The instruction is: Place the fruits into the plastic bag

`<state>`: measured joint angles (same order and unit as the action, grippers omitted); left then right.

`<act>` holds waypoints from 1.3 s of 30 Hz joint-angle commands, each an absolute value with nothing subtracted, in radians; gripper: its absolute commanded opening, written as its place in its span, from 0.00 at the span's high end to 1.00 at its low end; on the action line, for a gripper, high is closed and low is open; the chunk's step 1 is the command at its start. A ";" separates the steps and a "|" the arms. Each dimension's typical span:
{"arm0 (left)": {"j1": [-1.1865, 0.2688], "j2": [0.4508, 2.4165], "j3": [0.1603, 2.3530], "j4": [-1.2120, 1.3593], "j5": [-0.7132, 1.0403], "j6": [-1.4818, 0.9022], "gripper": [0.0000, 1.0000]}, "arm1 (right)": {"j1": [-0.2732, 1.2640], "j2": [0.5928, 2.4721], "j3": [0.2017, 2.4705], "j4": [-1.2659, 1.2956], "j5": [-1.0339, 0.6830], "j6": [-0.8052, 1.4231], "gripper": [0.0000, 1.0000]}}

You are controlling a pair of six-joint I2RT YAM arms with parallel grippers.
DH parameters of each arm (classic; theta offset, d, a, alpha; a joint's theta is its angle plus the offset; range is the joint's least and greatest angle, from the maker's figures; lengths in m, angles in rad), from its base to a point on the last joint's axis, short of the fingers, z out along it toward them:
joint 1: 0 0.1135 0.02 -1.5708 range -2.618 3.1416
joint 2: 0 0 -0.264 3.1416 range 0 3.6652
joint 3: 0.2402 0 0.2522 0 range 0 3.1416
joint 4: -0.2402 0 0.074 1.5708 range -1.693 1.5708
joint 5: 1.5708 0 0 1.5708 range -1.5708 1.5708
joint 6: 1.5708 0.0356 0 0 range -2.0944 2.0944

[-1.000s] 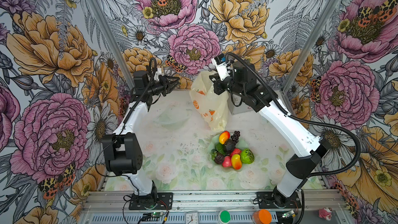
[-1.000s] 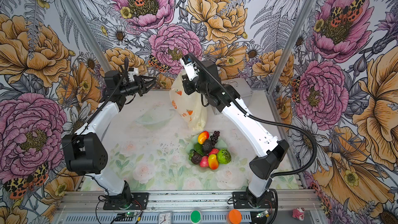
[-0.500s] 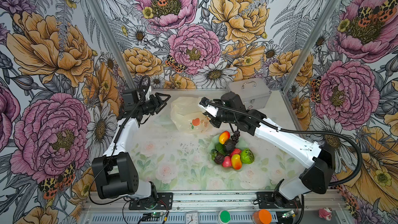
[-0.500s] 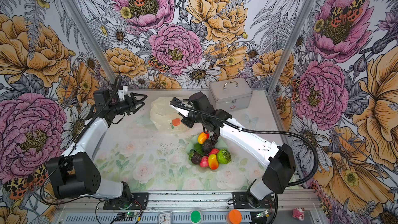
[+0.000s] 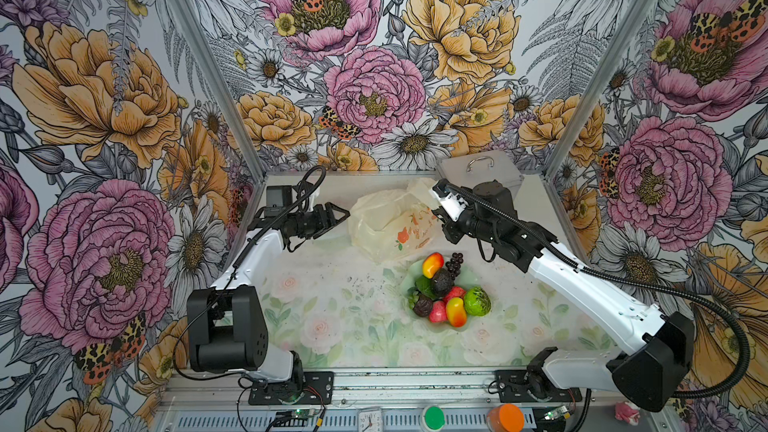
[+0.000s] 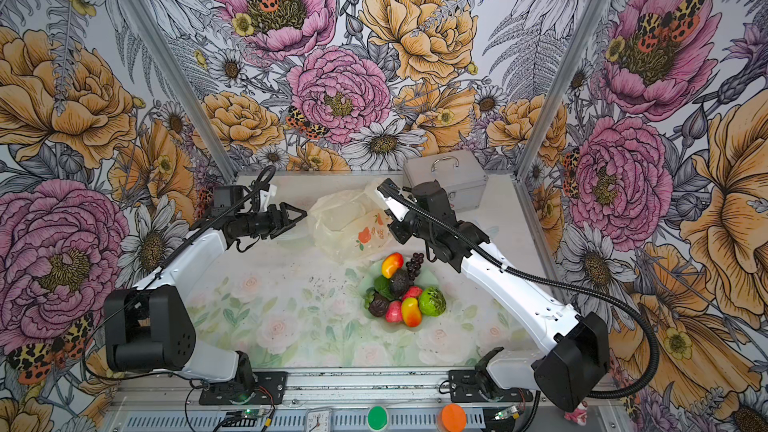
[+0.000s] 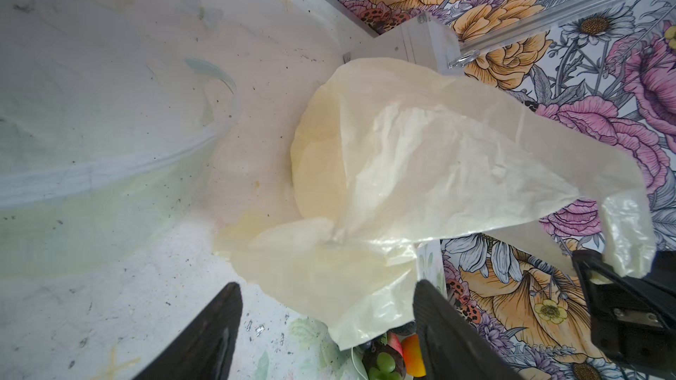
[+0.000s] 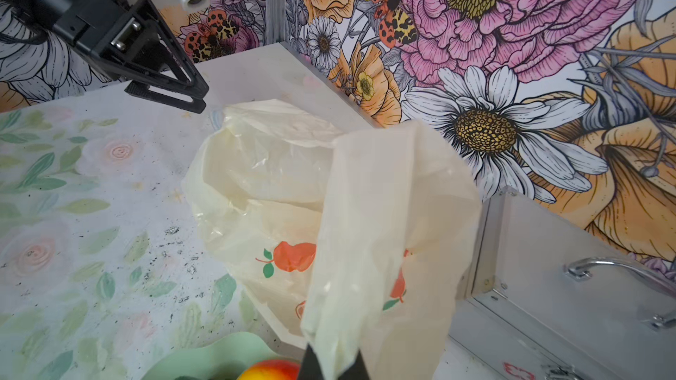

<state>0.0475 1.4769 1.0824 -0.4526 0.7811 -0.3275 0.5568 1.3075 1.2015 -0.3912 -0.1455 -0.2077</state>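
Note:
The cream plastic bag [image 5: 390, 224] [image 6: 351, 228] [image 8: 270, 184] [image 7: 402, 162] lies crumpled on the table behind the dish. My right gripper [image 5: 439, 218] [image 6: 393, 225] [image 8: 332, 363] is shut on one bag handle, lifting it at the bag's right side. Just left of the bag, my left gripper [image 5: 345, 214] [image 6: 304, 214] [image 7: 325, 286] is open, with the bag's edge in front of its fingers. The fruits [image 5: 449, 290] [image 6: 402, 292] sit piled in a pale green dish [image 5: 415, 270]: two mangoes, grapes, avocado, bumpy green fruit, red apples, brown fruit, leaf.
A silver metal case [image 5: 484, 168] [image 8: 567, 286] stands at the back right, close behind my right gripper. Flowered walls close in the back and both sides. A green button [image 5: 433, 417] and an orange button [image 5: 505, 417] sit on the front rail.
The bag hung high from my right gripper; it now lies on the table, the handle still held. My left gripper dropped lower and opened wider beside it.

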 commanded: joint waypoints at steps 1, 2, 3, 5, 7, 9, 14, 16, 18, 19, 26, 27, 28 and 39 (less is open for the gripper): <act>0.051 1.433 1.040 -0.440 0.745 -0.188 0.26 | 0.520 1.297 1.198 -0.367 -0.174 -0.189 1.00; 0.049 1.430 1.020 -0.423 0.740 -0.154 0.26 | 0.510 1.295 1.198 -0.367 -0.180 -0.187 1.00; 0.048 1.430 0.994 -0.389 0.748 -0.122 0.26 | 0.497 1.295 1.197 -0.367 -0.195 -0.184 1.00; 0.054 1.431 0.945 -0.324 0.794 -0.061 0.26 | 0.471 1.293 1.195 -0.367 -0.219 -0.179 1.00; 0.069 1.441 0.905 -0.263 0.801 -0.043 0.26 | 0.448 1.291 1.191 -0.368 -0.241 -0.177 1.00; 0.091 1.452 0.868 -0.182 0.848 -0.046 0.28 | 0.426 1.293 1.187 -0.369 -0.264 -0.174 1.00; 0.041 1.444 0.840 -0.130 0.894 0.105 0.28 | 0.406 1.285 1.181 -0.370 -0.294 -0.171 1.00; 0.004 1.448 0.852 -0.170 0.885 0.207 0.26 | 0.402 1.286 1.181 -0.369 -0.297 -0.172 1.00; -0.011 1.469 0.855 -0.169 0.900 0.258 0.25 | 0.397 1.286 1.184 -0.368 -0.306 -0.172 1.00; -0.014 1.480 0.854 -0.152 0.910 0.258 0.24 | 0.397 1.286 1.188 -0.369 -0.309 -0.172 1.00; -0.052 1.532 0.918 -0.269 0.883 0.404 0.23 | 0.393 1.278 1.195 -0.368 -0.314 -0.166 1.00; -0.060 1.545 0.926 -0.282 0.869 0.412 0.23 | 0.393 1.275 1.195 -0.369 -0.314 -0.163 1.00; -0.068 1.561 0.930 -0.287 0.850 0.415 0.22 | 0.393 1.271 1.194 -0.368 -0.316 -0.163 1.00; -0.159 1.705 1.065 -0.340 0.715 0.464 0.20 | 0.388 1.245 1.172 -0.369 -0.328 -0.153 1.00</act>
<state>-0.1577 1.6974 1.0237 -0.3271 0.7677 0.4301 0.3973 1.2705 1.1816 -0.3832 -0.3096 -0.1719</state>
